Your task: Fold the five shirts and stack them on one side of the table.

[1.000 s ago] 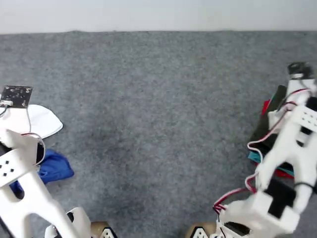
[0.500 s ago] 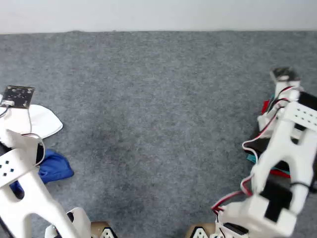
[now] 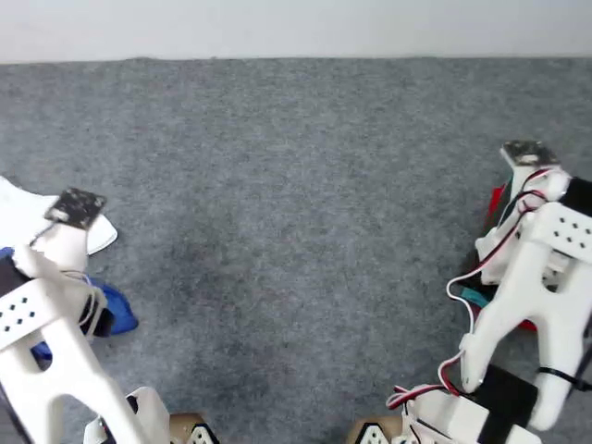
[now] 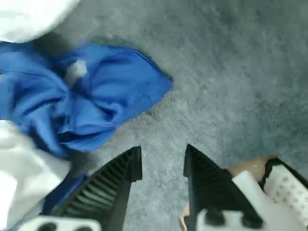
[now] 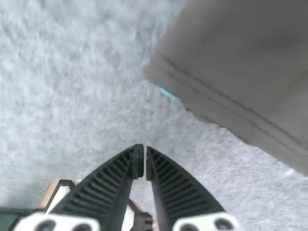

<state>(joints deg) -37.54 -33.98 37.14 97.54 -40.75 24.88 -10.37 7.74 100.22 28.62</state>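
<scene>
A grey, felt-like counter [image 3: 296, 231] spreads under the left pincer [image 4: 162, 153] and the right pincer [image 5: 144, 149]. A pale wall [image 3: 296, 28] borders it well beyond both. A tan wooden piece [image 5: 55, 190] lies near the right pincer's base.

Grey felt table [image 3: 296, 185], blue shirt [image 4: 96, 103], white shirt [image 3: 23, 217]

Shirts [image 3: 118, 311] left, shirt stack [image 5: 240, 62] right

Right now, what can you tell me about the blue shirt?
The blue shirt is bright, soft-looking cloth, crumpled in a heap and not folded. It lies on the grey table near its left edge, with a white shirt touching it. The left pincer hangs open beside it, holding nothing.
</scene>
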